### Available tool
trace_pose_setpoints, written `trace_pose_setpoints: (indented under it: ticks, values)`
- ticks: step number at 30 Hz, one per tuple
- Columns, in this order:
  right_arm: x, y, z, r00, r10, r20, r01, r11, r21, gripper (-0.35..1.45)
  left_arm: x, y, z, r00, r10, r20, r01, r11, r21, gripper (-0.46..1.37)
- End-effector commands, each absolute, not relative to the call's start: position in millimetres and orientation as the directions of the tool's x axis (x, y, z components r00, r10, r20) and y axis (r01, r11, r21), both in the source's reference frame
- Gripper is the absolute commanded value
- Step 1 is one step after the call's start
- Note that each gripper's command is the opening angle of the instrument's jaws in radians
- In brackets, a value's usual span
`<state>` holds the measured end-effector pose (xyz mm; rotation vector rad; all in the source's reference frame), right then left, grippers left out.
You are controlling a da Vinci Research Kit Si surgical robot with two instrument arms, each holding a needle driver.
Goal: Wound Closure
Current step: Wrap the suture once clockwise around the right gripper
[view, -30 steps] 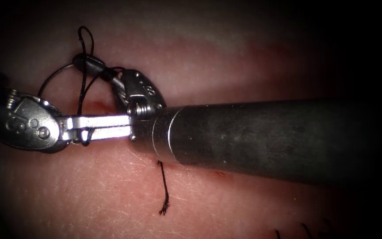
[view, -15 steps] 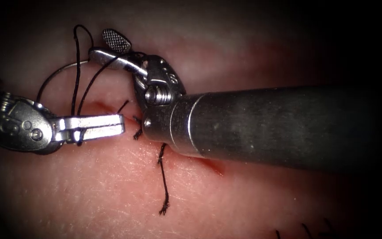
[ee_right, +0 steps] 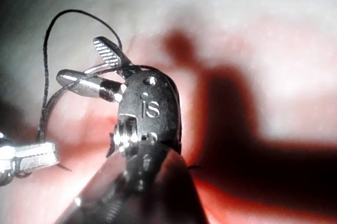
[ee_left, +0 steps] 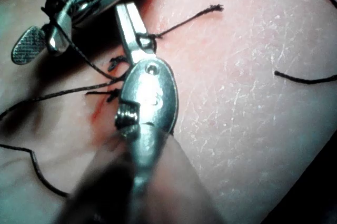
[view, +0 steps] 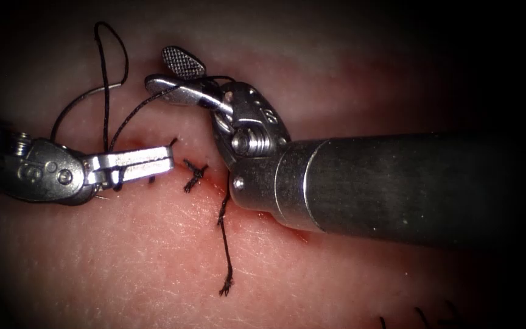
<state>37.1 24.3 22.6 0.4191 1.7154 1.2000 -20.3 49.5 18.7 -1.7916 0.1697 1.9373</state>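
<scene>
At the far left of the endoscope view the left pincer (view: 153, 161) lies low over the tissue (view: 153, 256), its jaws pressed together on the thread (view: 106, 91), which wraps dark around them near their base. From there the thread rises in a tall loop, and a thinner strand runs across to the right pincer. Behind that loop a pale arc of the needle (view: 77, 100) curves above the left tool; neither tool holds it, and I cannot tell whether its ends sit in the tissue.

Just right of the left jaw tips lies a small knot (view: 195, 176) on the cut (view: 214, 183), and beside it a separate frayed cut tail (view: 225, 256) trailing down the tissue. Red fluid (view: 132, 146) marks the cut line to either side.

Further right, the right pincer (view: 168, 70) stands spread, the ribbed pad of one jaw turned to the viewer, with thread crossing at the jaw roots but not pinched.

By my reading, at least two stitches are tied here and more short ends show at the lower right edge, so closure is partly done; the loose loop is not yet tightened.
</scene>
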Motion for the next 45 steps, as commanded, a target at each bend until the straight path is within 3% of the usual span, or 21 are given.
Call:
trace_pose_setpoints:
  ticks: [1,16,22,26,32,40,42,45]
  values:
    - [36.9,24.4,22.7,-0.469,0.710,-0.525,-0.217,0.484,0.848,0.79,-20.5,49.1,19.4,-0.010,0.279,-0.960,-0.423,-0.871,-0.249,-0.35]
    - [36.5,25.7,19.3,-0.492,0.647,-0.583,-0.105,0.621,0.777,0.64,-20.5,50.3,24.9,-0.009,0.325,-0.946,-0.397,-0.869,-0.295,-0.35]
    - [36.1,25.1,18.3,-0.466,0.638,-0.613,0.013,0.698,0.716,0.25,-20.4,52.3,25.9,-0.025,0.348,-0.937,-0.375,-0.872,-0.314,-0.35]
    - [35.5,24.5,17.9,-0.360,0.657,-0.662,0.075,0.728,0.682,0.13,-20.3,53.2,26.5,-0.046,0.355,-0.934,-0.360,-0.878,-0.316,-0.35]
    - [34.3,24.6,17.5,-0.199,0.674,-0.711,0.120,0.737,0.665,0.16,-19.4,53.8,26.7,-0.052,0.358,-0.932,-0.347,-0.882,-0.320,-0.35]
    - [34.1,25.3,16.6,-0.051,0.652,-0.757,0.132,0.756,0.642,0.48,-19.0,54.4,27.0,-0.056,0.361,-0.931,-0.341,-0.883,-0.322,-0.35]
    - [34.5,25.2,16.5,-0.036,0.634,-0.773,0.132,0.769,0.625,0.63,-19.4,54.5,27.0,-0.062,0.363,-0.930,-0.342,-0.883,-0.322,-0.35]
    - [35.2,24.6,16.5,0.020,0.614,-0.789,0.160,0.777,0.609,0.67,-19.7,54.6,27.0,-0.066,0.365,-0.929,-0.335,-0.885,-0.324,-0.35]
